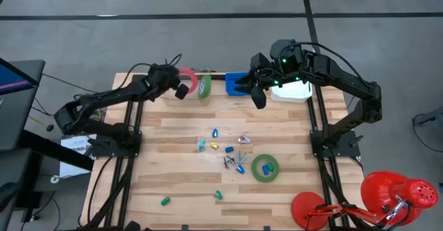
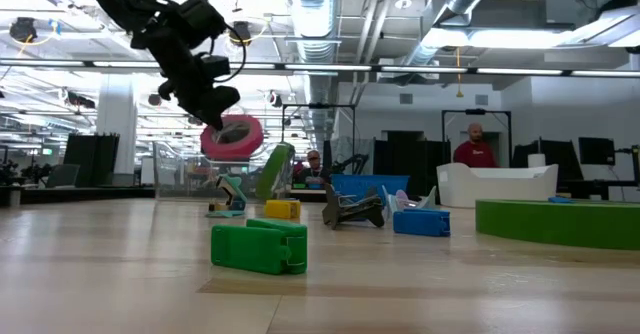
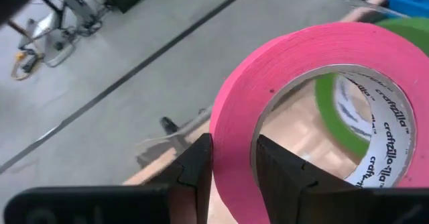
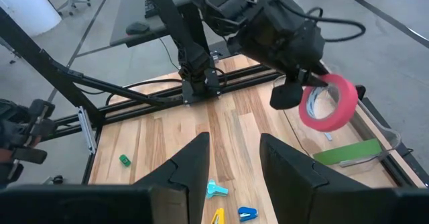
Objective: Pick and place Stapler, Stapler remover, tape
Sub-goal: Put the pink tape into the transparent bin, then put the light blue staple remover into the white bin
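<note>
Left pincer astride pink tape rim

Overhead looks straight down; low cam level across table; wrist cams close. All share pink tape.

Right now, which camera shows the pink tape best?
The left wrist view: the pink tape fills it, pinched in the left end effector. The high view shows it small. The low view and right wrist view show it lifted, farther off.
</note>
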